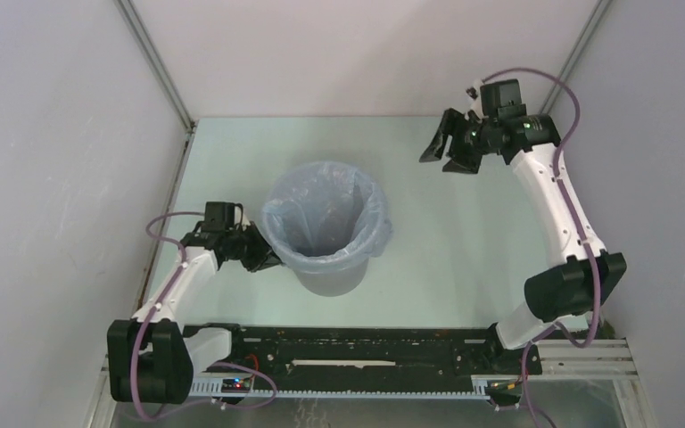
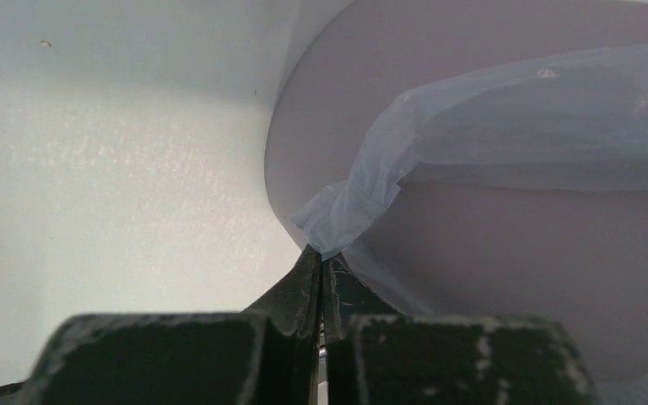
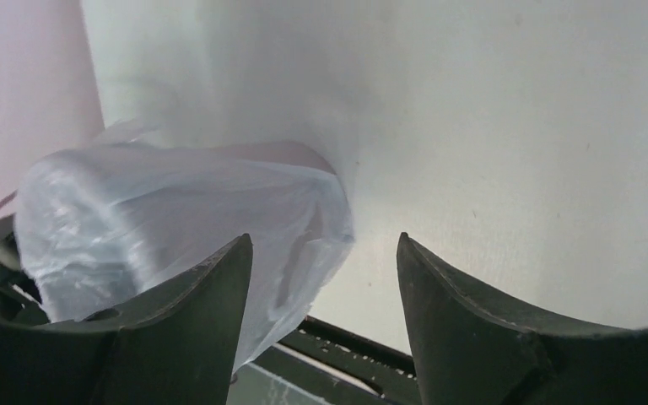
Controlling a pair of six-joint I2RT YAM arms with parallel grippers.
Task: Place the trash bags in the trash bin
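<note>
The round grey trash bin [image 1: 332,275] stands upright in the middle of the table. The pale-blue translucent trash bag [image 1: 325,214] lines it, its edge folded over the rim all round. My left gripper [image 1: 263,259] is at the bin's left side, shut on a pinch of the bag's edge [image 2: 337,215] just below the rim; the bin's grey wall [image 2: 540,270] fills the right of the left wrist view. My right gripper [image 1: 441,152] is open and empty, raised at the back right, apart from the bin. The right wrist view shows the bagged bin [image 3: 169,211] beyond its left finger [image 3: 211,295].
Pale walls close in the table [image 1: 464,259] on the left, back and right. A black rail [image 1: 357,357] with the arm bases runs along the near edge; it also shows in the right wrist view [image 3: 354,350].
</note>
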